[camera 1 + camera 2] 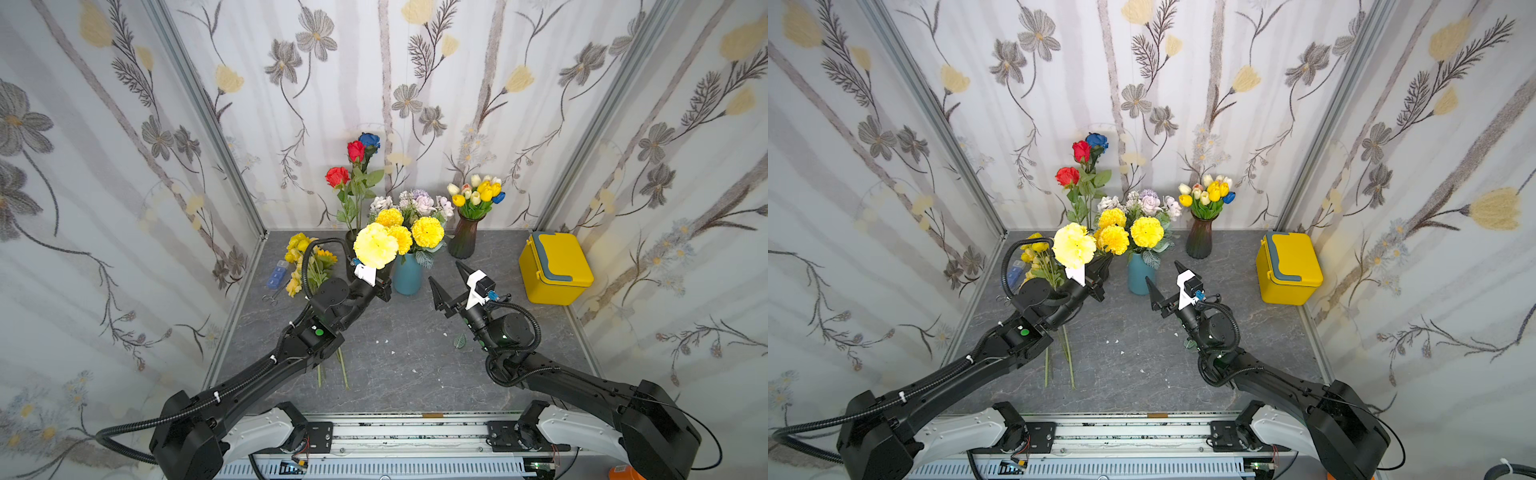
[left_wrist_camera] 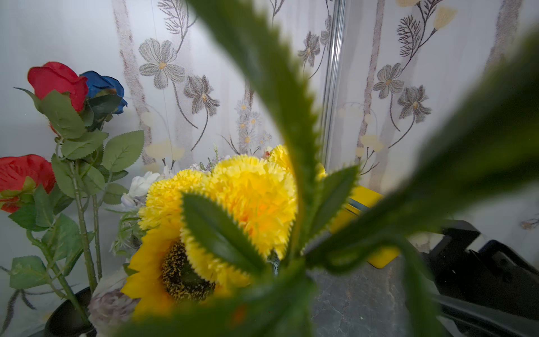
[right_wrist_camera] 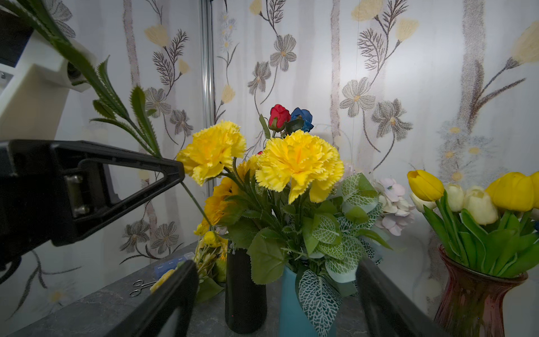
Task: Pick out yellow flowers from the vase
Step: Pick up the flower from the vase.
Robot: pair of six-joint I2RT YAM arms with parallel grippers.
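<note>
My left gripper (image 1: 384, 286) is shut on the stem of a pale yellow carnation (image 1: 375, 245), held upright left of the blue vase (image 1: 407, 276). In the left wrist view its blurred green leaves (image 2: 291, 146) hide the jaws. The same stem crosses the left fingertip (image 3: 172, 172) in the right wrist view. Three more yellow carnations (image 1: 427, 232) stand in the blue vase among pale blooms. A sunflower (image 2: 172, 268) shows beside them. Other yellow flowers (image 1: 303, 257) lie on the table at the left. My right gripper (image 1: 445, 272) is open and empty, just right of the blue vase (image 3: 291, 309).
A black vase (image 3: 245, 291) holds red and blue roses (image 1: 355, 150). A dark glass vase (image 1: 465, 237) of tulips stands at the back right. A yellow box (image 1: 555, 268) sits at the right wall. Scissors (image 1: 270, 297) and a blue pill box (image 1: 277, 274) lie far left.
</note>
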